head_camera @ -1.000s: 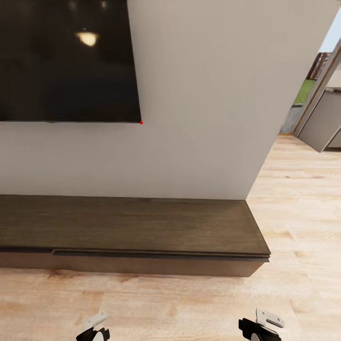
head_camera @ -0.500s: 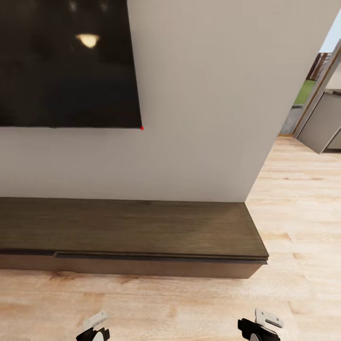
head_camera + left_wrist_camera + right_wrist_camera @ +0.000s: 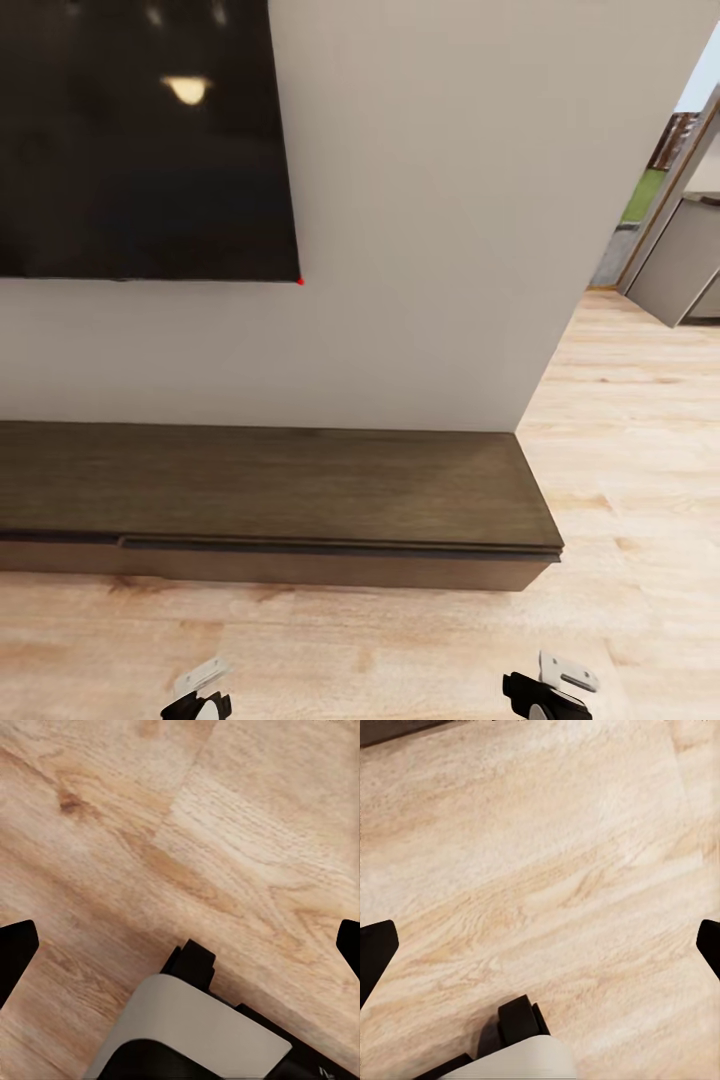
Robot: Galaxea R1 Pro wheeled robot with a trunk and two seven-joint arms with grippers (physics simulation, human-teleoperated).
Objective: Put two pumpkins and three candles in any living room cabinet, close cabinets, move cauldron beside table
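Head view: the long low dark-brown wood cabinet (image 3: 280, 495) sits shut against the pale wall under a black wall screen (image 3: 140, 140). Left wrist view: left claw (image 3: 180, 945) spread wide over light wood plank floor (image 3: 247, 832). Right wrist view: right claw (image 3: 540, 945) spread wide too.

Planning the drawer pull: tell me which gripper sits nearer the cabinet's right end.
The right gripper: in the head view it sits just short of the dark-brown cabinet's right end, while the left gripper sits farther along the front, toward its middle.
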